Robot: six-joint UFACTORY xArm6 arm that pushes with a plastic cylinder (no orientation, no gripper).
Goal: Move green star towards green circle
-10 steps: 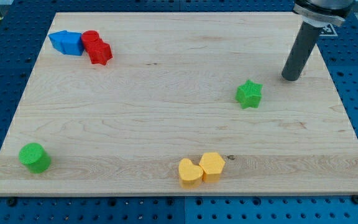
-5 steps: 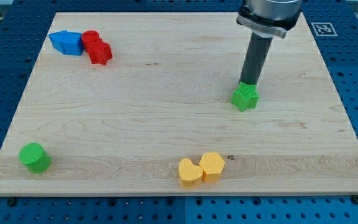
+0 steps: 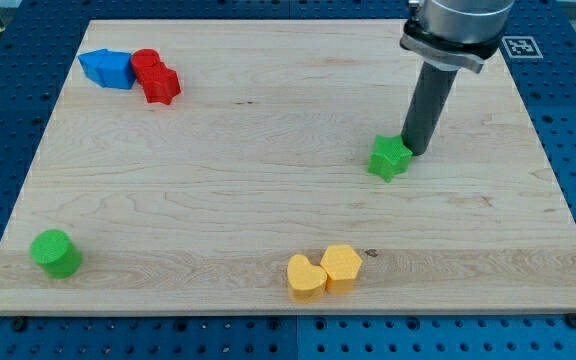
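Observation:
The green star [image 3: 389, 158] lies right of the board's middle. My tip [image 3: 414, 152] stands right against the star's upper right side, touching it. The green circle [image 3: 56, 252], a short cylinder, sits far off at the board's bottom left corner. The rod rises from the tip towards the view's top right.
Two blue blocks [image 3: 107, 68] and two red blocks [image 3: 155, 76] cluster at the top left. A yellow heart [image 3: 305, 277] and a yellow hexagon [image 3: 341, 267] touch each other near the bottom edge. The wooden board [image 3: 268, 120] rests on a blue pegboard.
My tip came from the top right to the star, then shifted to its right side. The star has slid a little to the left and down.

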